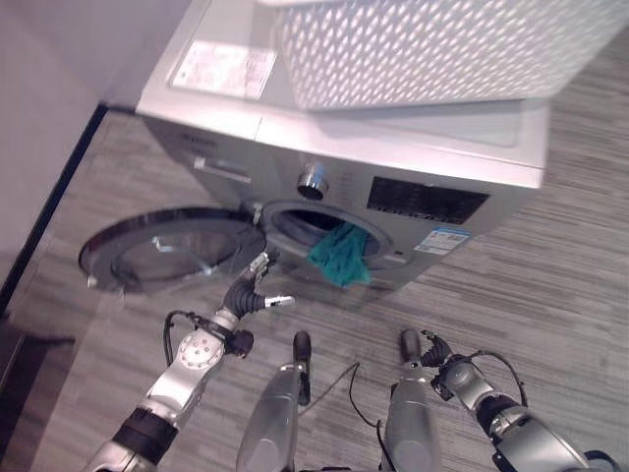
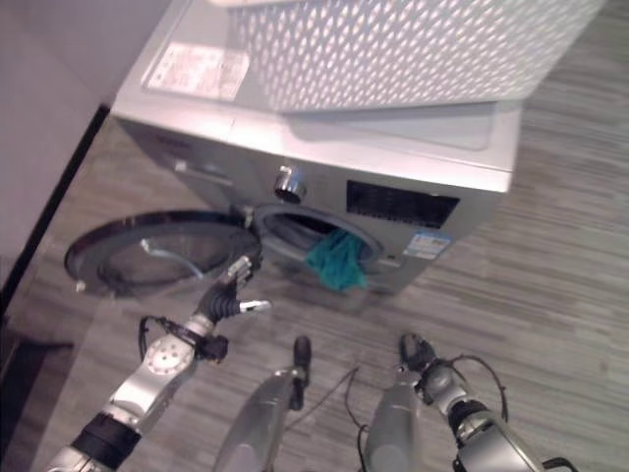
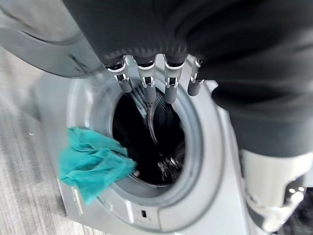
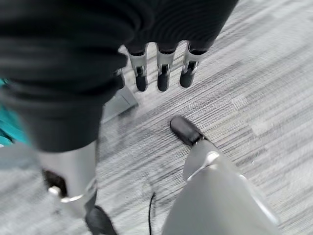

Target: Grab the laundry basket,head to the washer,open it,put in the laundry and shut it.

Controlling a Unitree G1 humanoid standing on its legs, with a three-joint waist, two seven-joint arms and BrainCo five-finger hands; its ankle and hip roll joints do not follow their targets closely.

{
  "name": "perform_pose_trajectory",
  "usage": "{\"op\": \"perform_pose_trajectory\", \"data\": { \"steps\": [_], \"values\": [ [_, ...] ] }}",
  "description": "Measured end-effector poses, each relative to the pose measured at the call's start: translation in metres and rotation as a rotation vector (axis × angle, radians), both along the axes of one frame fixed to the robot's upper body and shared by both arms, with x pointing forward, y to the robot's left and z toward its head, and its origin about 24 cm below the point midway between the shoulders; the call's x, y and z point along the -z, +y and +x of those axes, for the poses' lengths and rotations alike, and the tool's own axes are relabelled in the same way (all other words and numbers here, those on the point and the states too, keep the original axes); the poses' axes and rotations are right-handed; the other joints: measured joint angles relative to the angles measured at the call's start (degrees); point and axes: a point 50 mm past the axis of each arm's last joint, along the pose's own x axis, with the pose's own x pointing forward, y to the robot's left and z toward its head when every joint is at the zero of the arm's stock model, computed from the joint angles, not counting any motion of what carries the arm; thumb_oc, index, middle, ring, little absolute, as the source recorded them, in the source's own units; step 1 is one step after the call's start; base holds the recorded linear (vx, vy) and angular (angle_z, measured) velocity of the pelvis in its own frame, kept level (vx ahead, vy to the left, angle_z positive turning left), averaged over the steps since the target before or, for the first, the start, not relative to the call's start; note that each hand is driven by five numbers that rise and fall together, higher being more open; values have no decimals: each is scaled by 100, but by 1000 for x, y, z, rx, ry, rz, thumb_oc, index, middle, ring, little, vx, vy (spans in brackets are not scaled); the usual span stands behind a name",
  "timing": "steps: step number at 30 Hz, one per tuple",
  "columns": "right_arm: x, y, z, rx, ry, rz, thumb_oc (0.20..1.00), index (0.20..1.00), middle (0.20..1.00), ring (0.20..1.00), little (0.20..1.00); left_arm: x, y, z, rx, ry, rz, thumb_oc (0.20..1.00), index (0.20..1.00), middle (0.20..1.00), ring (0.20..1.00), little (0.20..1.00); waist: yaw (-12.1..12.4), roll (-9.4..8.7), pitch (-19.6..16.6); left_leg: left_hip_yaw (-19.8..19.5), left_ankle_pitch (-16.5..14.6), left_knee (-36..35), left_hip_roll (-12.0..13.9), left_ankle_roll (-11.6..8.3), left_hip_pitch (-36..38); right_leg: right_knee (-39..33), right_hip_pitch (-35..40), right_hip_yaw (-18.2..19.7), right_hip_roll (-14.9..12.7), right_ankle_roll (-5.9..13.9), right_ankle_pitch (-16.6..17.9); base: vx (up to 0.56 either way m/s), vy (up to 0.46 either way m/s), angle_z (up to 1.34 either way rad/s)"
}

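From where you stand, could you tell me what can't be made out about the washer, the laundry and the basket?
- Laundry basket on the washer: its contents, since the eye views' top edge cuts off its rim.
- Drum: too dark in the left wrist view to tell what lies behind the teal cloth hanging over the door opening's rim.
- Control panel: settings too small.
- Open door: its latch, too small.

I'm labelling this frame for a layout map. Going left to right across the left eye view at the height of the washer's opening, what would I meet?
Open washer door → left hand → teal cloth hanging out of the drum opening → blue sticker on the washer's front.
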Motion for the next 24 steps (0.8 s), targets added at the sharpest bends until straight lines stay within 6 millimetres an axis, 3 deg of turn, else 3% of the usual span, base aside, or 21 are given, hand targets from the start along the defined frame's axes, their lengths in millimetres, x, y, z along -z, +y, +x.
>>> {"op": "perform_pose_trajectory", "data": {
  "steps": [1, 2, 3, 4, 5, 7, 10, 12, 15, 16, 21, 24],
  "values": [
    [0, -2, 1, 24, -1, -1, 1000, 1000, 1000, 1000, 1000, 2, -10, -2, 36, 8, -8, 1000, 1000, 1000, 1000, 1000, -124, -3, 38, -186, -131, 453, -190, -115, -277, 148, -119, -292, -154, -20, 24, -64, -212, 114],
    [-7, -5, 7, 32, -26, -13, 1000, 1000, 1000, 1000, 1000, 5, -18, -6, 71, 22, -16, 1000, 1000, 1000, 1000, 1000, -134, -18, 71, -37, -405, 1376, -276, 98, -537, 343, -300, -262, -201, -23, -93, -60, -198, 81],
    [-12, -4, 13, 32, -50, -10, 1000, 1000, 1000, 1000, 1000, 11, -22, -12, 70, 44, -42, 1000, 1000, 1000, 1000, 1000, -115, 69, 45, -39, -609, 1350, -195, 91, -435, 442, -409, -243, -61, -31, -177, -92, -224, 27],
    [-15, -2, 18, 59, -74, 13, 1000, 1000, 1000, 1000, 1000, 16, -25, -17, 74, 65, -57, 1000, 1000, 1000, 1000, 1000, -28, 126, 19, -280, -573, 662, -39, -440, -247, 709, -706, -259, 67, -128, -166, -123, -260, 52],
    [-25, -1, 30, 89, -109, 31, 1000, 1000, 1000, 1000, 1000, 9, -28, -14, 85, 43, -67, 1000, 1000, 1000, 1000, 1000, 67, 115, 43, -454, -301, 131, 8, -406, -385, 723, -936, -538, 61, -240, -178, -102, -196, 75],
    [-42, -1, 48, 112, -170, 40, 1000, 1000, 1000, 1000, 1000, 2, -33, -9, 103, 18, -75, 1000, 1000, 1000, 1000, 1000, 234, 291, 186, -509, 227, -391, 193, -344, -398, 687, -1028, -846, 158, -394, -172, -86, -108, 60],
    [-83, 5, 83, 228, -333, 187, 1000, 1000, 1000, 1000, 1000, 0, -45, -9, 146, 7, -78, 1000, 1000, 1000, 1000, 1000, 351, 489, 278, -618, 571, -756, 171, -541, -543, 624, -1193, -985, 102, -385, -164, -71, -46, 26],
    [-107, 1, 98, 331, -422, 303, 1000, 1000, 1000, 1000, 1000, -6, -48, -3, 150, -15, -72, 1000, 1000, 1000, 1000, 1000, 628, 491, 278, -647, 669, -796, 68, -593, -799, 613, -1418, -1022, -4, -330, -149, -69, -18, 30],
    [-185, -29, 125, 453, -671, 412, 1000, 1000, 1000, 1000, 1000, -16, -52, 7, 145, -59, -57, 1000, 1000, 1000, 1000, 1000, 1019, 499, 274, -715, 733, -769, -265, -549, -1331, 751, -1921, -1043, -337, -132, -230, -40, -4, 37],
    [-198, -33, 128, 476, -699, 428, 1000, 1000, 1000, 1000, 1000, -18, -53, 11, 144, -68, -47, 1000, 1000, 1000, 1000, 1000, 1049, 498, 274, -759, 741, -768, -326, -558, -1510, 773, -2068, -1053, -389, -109, -246, 11, 7, 38],
    [-207, -35, 130, 508, -744, 462, 1000, 1000, 1000, 1000, 1000, -21, -48, 16, 118, -66, -69, 1000, 1000, 1000, 1000, 1000, 1117, 497, 274, -980, 745, -762, -542, -576, -1733, 816, -2089, -1269, -598, 6, -376, 52, -23, 34],
    [-219, -48, 128, 548, -780, 461, 1000, 1000, 1000, 1000, 1000, -27, -50, 15, 122, -64, -148, 1000, 1000, 1000, 1000, 1000, 1124, 507, 267, -1099, 777, -789, -601, -595, -1893, 1027, -2220, -1312, -648, 34, -568, 54, -31, 29]
  ]
}}
